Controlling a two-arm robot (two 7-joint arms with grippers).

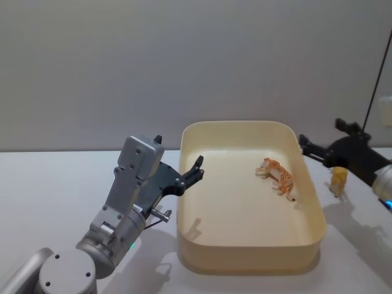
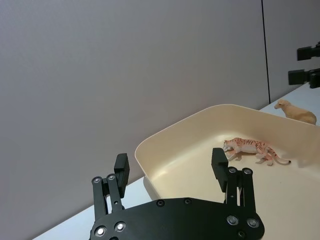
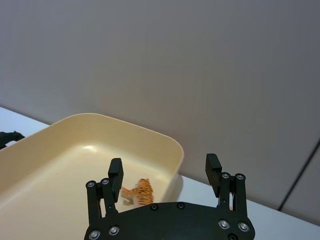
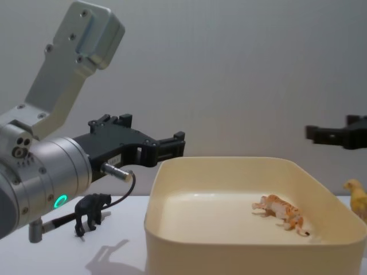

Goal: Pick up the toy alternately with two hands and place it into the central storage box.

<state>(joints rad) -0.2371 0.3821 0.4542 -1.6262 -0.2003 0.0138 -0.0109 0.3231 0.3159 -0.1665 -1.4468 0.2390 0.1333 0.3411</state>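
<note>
Left gripper [image 1: 197,166] hovers open and empty at the cream storage box's [image 1: 245,260] left rim. Right gripper [image 1: 304,146], also open, hangs near the right rim. Toy tiger [image 1: 278,176] lies inside the box.

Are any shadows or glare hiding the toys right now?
Head view: the left gripper casts a shadow on the storage box floor, clear of the tiger. Right wrist view: a small bright spot on the box floor, away from the tiger. Chest view: the black toy shows no glare.
</note>
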